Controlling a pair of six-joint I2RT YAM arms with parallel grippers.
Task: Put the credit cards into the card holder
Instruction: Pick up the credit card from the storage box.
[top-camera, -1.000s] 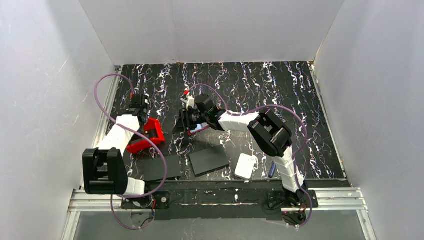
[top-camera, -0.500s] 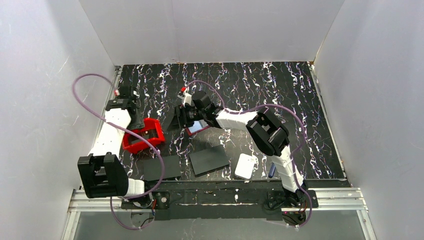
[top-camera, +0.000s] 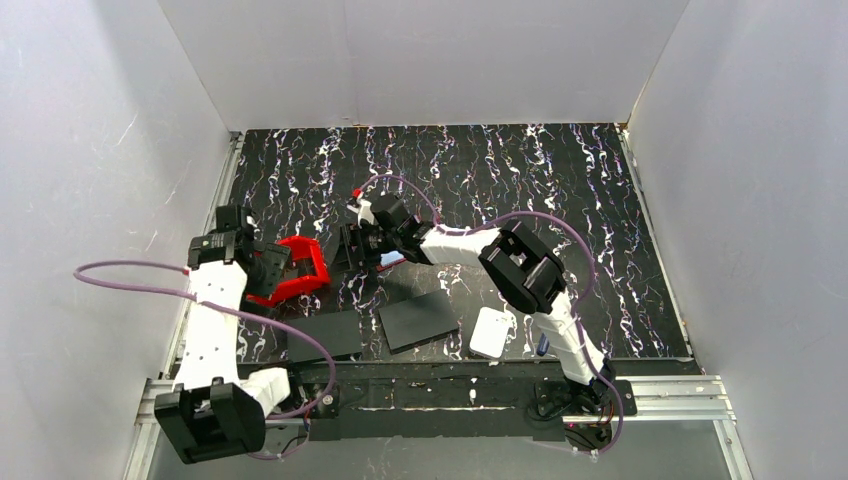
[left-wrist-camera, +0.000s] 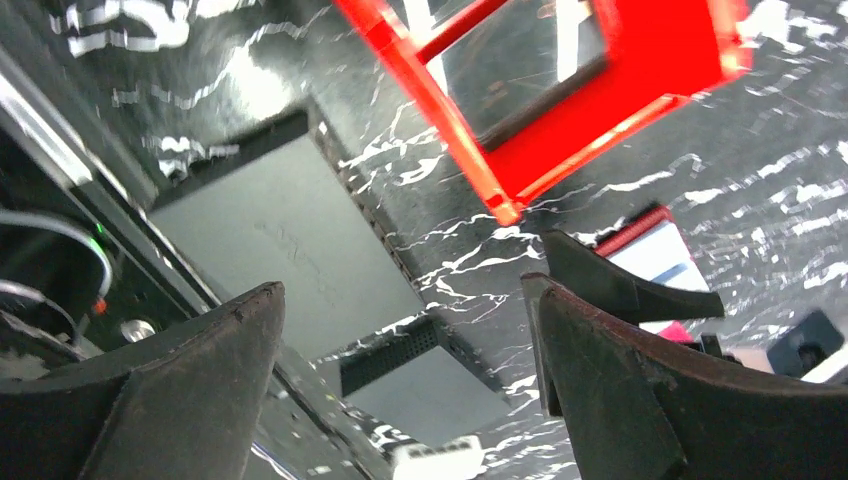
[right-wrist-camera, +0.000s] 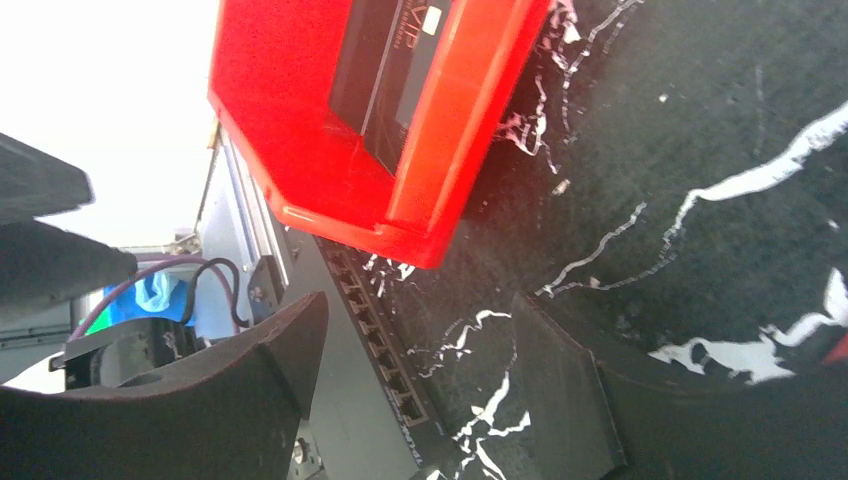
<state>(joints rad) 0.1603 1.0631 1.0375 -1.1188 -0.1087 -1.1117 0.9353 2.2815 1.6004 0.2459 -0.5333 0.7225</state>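
Note:
The card holder (top-camera: 392, 260) is a small dark red pouch lying on the marbled black table, just right of centre-left. A pale credit card (left-wrist-camera: 655, 256) lies on or in it, partly hidden by a dark finger of the right arm. My right gripper (top-camera: 350, 245) hangs just left of the holder, pointing left. In its wrist view the right gripper (right-wrist-camera: 415, 320) is open with only table and the edge of a black box between the fingers. My left gripper (top-camera: 275, 265) sits at the left side of the red bin. The left gripper (left-wrist-camera: 405, 300) is open wide and holds nothing.
A bright red open bin (top-camera: 312, 268) stands between the two grippers, with a dark flat item (right-wrist-camera: 385, 70) inside. Two flat black boxes (top-camera: 322, 335) (top-camera: 418, 320) and a white rounded pad (top-camera: 492, 332) lie near the front edge. A blue pen-like item (top-camera: 543, 340) lies beside the pad.
The left arm swung back towards the left wall and the front, and its gripper went from shut to wide open. The right gripper shifted a little left and opened further.

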